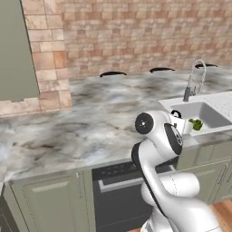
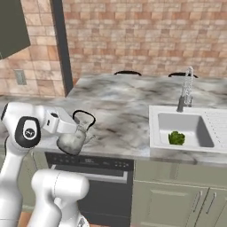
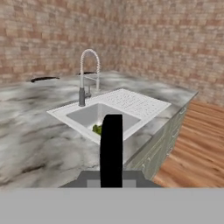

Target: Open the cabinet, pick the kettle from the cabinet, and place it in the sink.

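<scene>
- Kettle hangs by its black handle from the gripper, whose fingers are clamped tight on it, above the counter's front edge.
- Sink off right, something green inside.

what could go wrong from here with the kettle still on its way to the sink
1. The gripper holds the kettle by its thin black handle, so the body hanging below could swing or slip.
2. The sink lies well off to the side across the marble counter; a low carry might clip its rim.
3. A green vegetable already sits in the basin, and the kettle could land on it and tip.
</scene>
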Robot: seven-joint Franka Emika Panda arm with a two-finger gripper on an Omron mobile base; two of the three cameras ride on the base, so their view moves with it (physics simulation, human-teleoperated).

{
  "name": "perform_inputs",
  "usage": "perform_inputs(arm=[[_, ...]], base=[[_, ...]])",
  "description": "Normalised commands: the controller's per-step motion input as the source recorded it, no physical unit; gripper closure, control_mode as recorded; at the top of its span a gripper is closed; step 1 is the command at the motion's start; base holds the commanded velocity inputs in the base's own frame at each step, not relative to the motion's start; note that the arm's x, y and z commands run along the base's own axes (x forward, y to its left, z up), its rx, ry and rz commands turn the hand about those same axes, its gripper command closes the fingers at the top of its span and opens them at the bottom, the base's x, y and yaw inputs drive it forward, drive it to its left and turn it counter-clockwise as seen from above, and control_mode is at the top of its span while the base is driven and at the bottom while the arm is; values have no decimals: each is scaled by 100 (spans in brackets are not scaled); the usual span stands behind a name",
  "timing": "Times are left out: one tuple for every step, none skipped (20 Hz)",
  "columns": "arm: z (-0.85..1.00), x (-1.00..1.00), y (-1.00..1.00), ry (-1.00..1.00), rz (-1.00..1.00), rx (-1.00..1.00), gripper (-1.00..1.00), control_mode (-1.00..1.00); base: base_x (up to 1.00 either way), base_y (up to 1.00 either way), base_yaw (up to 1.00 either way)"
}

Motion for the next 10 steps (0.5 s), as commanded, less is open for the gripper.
perform_inputs(arm=[[0, 0, 0, 0, 0, 0, 100, 100], [0, 0, 0, 0, 0, 0, 100, 100], [0, 0, 0, 0, 0, 0, 100, 100], [0, 0, 0, 0, 0, 0, 100, 100], [0, 0, 0, 0, 0, 0, 100, 100], [0, 0, 0, 0, 0, 0, 100, 100], [0, 0, 0, 0, 0, 0, 100, 100], [0, 0, 0, 0, 0, 0, 100, 100], [0, 0, 0, 0, 0, 0, 100, 100], [0, 0, 0, 0, 0, 0, 100, 100]], base=[[13, -43, 6], [11, -46, 6], [10, -47, 5], [10, -50, 4], [10, -53, 3], [11, -56, 3], [11, -57, 2], [12, -58, 1], [11, -59, 1], [11, -59, 0]])
